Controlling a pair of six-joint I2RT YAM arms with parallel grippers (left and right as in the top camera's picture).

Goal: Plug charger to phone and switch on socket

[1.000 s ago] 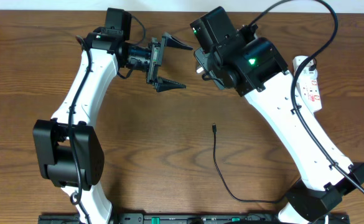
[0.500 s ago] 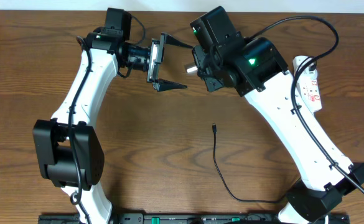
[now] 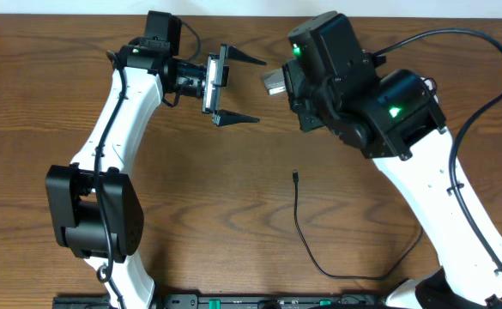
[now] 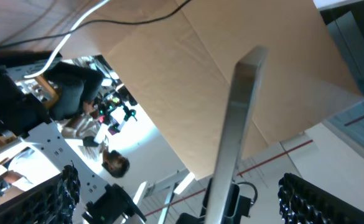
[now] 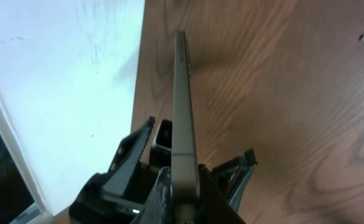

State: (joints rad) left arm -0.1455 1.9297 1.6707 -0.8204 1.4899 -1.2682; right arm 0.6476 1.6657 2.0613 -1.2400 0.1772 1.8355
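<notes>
While the right claw (image 5: 182,179) clamps the phone (image 5: 180,87) edge-on, the left claw (image 3: 259,91) (fingers apart) faces it; the charger (image 3: 300,227) lies nearer on the bench (image 3: 199,197).

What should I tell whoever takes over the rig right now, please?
Left gripper: open, empty, pointing at the phone.
Right gripper: shut on the phone, held edge-on over the table.
Charger: loose on the table, tip not plugged in.
Socket: hidden in these views.
Done: phone picked up.
Left: plug in the charger and switch the socket on.
</notes>
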